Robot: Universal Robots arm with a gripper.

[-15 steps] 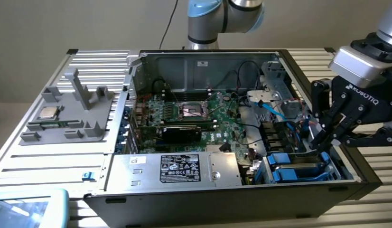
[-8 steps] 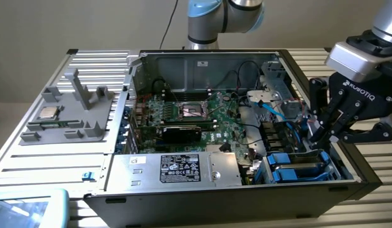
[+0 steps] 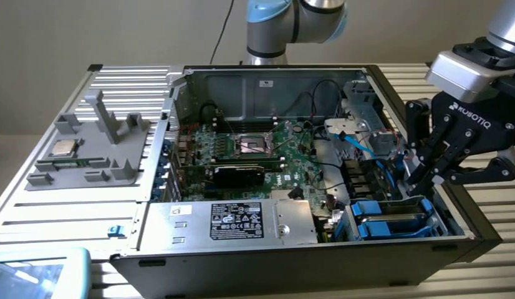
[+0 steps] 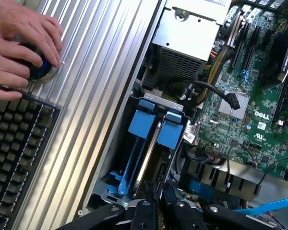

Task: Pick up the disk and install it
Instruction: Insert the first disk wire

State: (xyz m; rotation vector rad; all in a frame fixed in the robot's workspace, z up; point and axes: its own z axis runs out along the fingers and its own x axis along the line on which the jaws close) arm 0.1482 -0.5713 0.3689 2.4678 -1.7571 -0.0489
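black fingers (image 4: 144, 213) of the robotiq gripper (image 4: 159, 203) sit closest to the wrist camera. they are drawn almost together, with a slim gap between the tips and nothing visibly caught in it. they hang just over the end of the drive cage (image 4: 110, 184).

the disk (image 4: 143, 123) stands on edge in that cage. its bright blue bracket faces up and a thin silver side shows below it. a second blue bracket (image 4: 171, 135) stands right alongside. whether the fingertips touch the disk cannot be told.

in the exterior view the gripper (image 3: 426, 180) hovers at the exterior view's right, above the right side of the open computer case (image 3: 266, 274). the disk (image 3: 389, 218) lies in the case's near right corner, just below and nearer than the fingertips.

the silver power supply (image 3: 232, 221) fills the near wall beside the cage. the green motherboard (image 3: 257, 149) lies farther in, and a blue data cable (image 3: 357, 146) curls near the gripper.

at the exterior view's left, a grey fixture (image 3: 91, 156) on the ribbed table (image 3: 50, 212) carries a small square cpu chip (image 3: 62, 148).

beside the case, a person's hands (image 4: 21, 43) rest on a round controller knob (image 4: 41, 69) next to a black keyboard (image 4: 14, 153).
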